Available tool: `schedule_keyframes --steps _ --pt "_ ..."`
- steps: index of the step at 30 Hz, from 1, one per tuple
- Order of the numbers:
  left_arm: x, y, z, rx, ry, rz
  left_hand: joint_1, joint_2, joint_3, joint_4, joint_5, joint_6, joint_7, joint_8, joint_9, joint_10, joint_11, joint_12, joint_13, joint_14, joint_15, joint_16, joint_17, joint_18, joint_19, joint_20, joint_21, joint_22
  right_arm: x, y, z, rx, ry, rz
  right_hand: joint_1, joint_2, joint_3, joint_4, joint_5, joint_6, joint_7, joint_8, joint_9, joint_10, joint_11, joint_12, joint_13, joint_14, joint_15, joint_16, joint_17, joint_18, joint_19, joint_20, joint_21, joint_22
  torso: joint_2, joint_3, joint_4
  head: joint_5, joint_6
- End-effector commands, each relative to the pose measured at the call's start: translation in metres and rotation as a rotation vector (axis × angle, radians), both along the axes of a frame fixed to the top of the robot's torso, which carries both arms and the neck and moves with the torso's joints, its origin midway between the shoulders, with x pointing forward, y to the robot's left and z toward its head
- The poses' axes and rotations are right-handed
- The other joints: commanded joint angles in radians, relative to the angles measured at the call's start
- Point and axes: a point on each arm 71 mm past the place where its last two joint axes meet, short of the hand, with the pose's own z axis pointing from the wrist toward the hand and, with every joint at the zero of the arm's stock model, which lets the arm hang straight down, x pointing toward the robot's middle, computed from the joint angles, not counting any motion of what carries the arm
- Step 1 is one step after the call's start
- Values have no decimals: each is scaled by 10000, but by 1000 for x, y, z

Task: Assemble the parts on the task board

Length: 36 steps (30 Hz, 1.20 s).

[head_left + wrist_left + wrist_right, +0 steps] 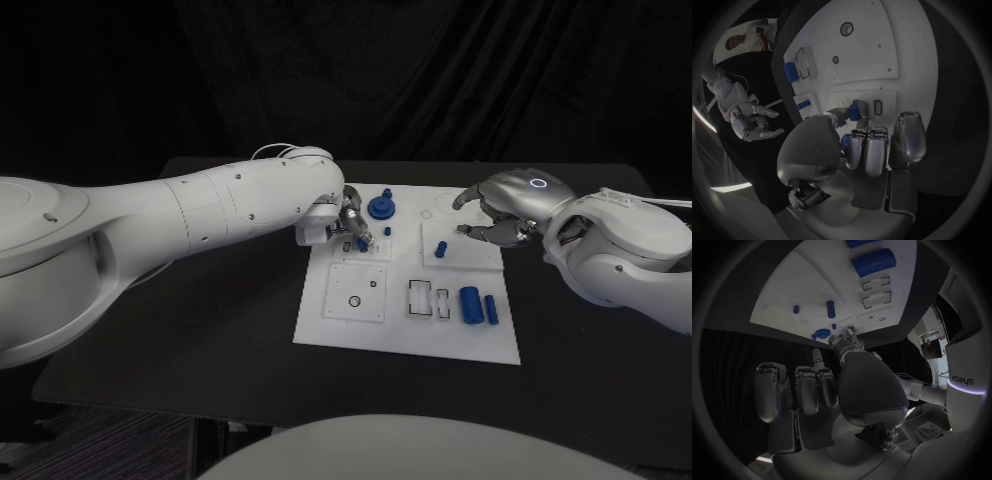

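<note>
Two hands hover over the white board (346, 328) on the black table (216, 330). The left hand (346, 222) pinches a small blue part (854, 111) at the board's far left section. Farther right, the right hand (508, 208) hangs above the board's far right corner, fingers curled, holding nothing, with blue cylinders (470, 305) lying nearer.

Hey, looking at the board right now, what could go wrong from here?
1. The left hand pinches a small blue part low over the task board; a tilt could jam or drop it.
2. The blue knob stands right beside that hand and might get bumped.
3. The right hand hovers above the board's far edge, near a short blue peg.
</note>
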Motion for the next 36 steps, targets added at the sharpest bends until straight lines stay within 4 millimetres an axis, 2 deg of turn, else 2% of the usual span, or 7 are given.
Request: schedule_keyframes --steps 1,6,7,8,18,21,36 --pt "-8 3 -18 504 532 -120 -22 81 1713 -1764 -34 -18 -66 -54 5 1041 -28 27 2634 1057 -36 26 2634 121 -103 -6 -52 543 0 -2 -1 24 129 -242 40 32 74 -7 29 73 27 -28 -12 1042 -65 26 2634 1038 -47 29 2635 157 506 -71 -56 2313 2 3 -7 9 -1" --pt "-9 4 -19 524 568 -129 -92 23 1627 -1775 -209 -83 -50 -117 13 1041 -11 27 2634 1057 -22 26 2634 126 -131 8 -103 526 1 -2 -2 46 167 -257 42 32 76 -7 29 74 28 -29 -13 1042 -65 26 2634 1038 -47 29 2635 157 506 -71 -56 2313 1 3 -2 26 -1" --pt "-9 4 -19 524 575 -134 -226 14 1472 -1682 -618 -156 -53 -202 7 1041 -7 27 2634 1057 -8 26 2634 130 -153 26 -149 514 1 -2 -2 46 175 -259 42 32 76 -7 29 74 28 -29 -13 1042 -65 26 2634 1038 -47 29 2635 157 506 -71 -56 2313 -2 2 -2 24 -1" --pt "-9 4 -19 523 580 -139 -259 13 1412 -1657 -753 -172 -59 -239 2 1041 -6 27 2634 1057 -8 26 2634 132 -154 28 -159 516 1 -2 -2 44 181 -260 45 32 78 -8 30 74 28 -30 -15 1042 -64 26 2634 1038 -46 29 2635 159 501 -71 -63 2310 -2 2 -2 25 -1" --pt "-10 5 -20 570 694 -219 -612 7 808 -1273 -1556 -203 -79 -589 -135 1041 -9 27 2634 1057 1 26 2634 156 -214 39 -325 479 0 -2 -2 28 219 -273 45 32 78 -8 30 74 28 -30 -15 1042 -64 26 2634 1038 -46 29 2635 159 501 -71 -63 2310 3 -2 2 28 -1" --pt "-10 5 -20 586 724 -236 -704 15 589 -1117 -1926 -160 -82 -723 -216 1041 -6 27 2634 1057 3 26 2634 159 -224 44 -368 480 0 -2 -2 22 225 -277 45 32 78 -8 30 74 28 -30 -15 1042 -64 26 2634 1038 -46 29 2635 159 501 -71 -63 2310 4 -2 2 24 -1" --pt "-11 8 -21 614 779 -237 -992 -5 70 -691 -2373 -90 -22 -1014 -374 1041 56 27 2634 1057 59 26 2634 179 -290 86 -514 456 0 -3 -3 -22 268 -314 59 23 86 -15 30 77 30 -37 -22 1042 -63 26 2634 1038 -45 29 2635 161 497 -69 -71 2307 -1 5 -12 35 -1"
